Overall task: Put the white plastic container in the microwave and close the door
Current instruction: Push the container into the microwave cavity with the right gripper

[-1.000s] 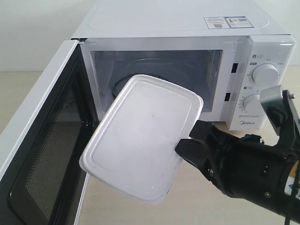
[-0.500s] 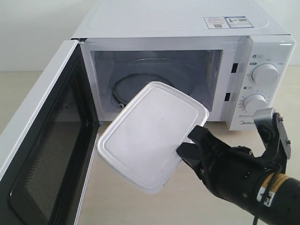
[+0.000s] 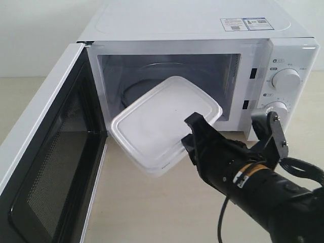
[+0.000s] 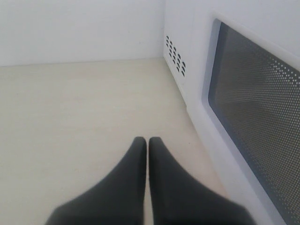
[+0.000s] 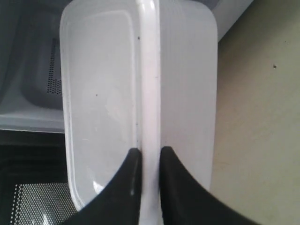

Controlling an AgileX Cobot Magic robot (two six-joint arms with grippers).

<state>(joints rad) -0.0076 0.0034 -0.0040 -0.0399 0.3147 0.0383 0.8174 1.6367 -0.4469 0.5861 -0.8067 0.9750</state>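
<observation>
The white plastic container (image 3: 164,119) hangs in the air, tilted, its far end just inside the mouth of the microwave (image 3: 202,50). My right gripper (image 3: 188,134) is shut on the container's rim at its near edge. In the right wrist view the rim of the container (image 5: 98,93) runs between the two black fingers of the right gripper (image 5: 150,154). The door (image 3: 45,167) stands wide open at the left, black mesh inner face showing. My left gripper (image 4: 147,140) is shut and empty, low over the table beside the door's window (image 4: 255,126).
A glass turntable (image 3: 147,83) lies in the cavity behind the container. Two round dials (image 3: 286,80) sit on the right panel, close to my right arm's wrist. Beige tabletop (image 3: 152,212) stretches in front of the microwave.
My right gripper has carried the container forward and down towards the microwave opening, and the box has levelled out from a steeper tilt. The door has not moved.
</observation>
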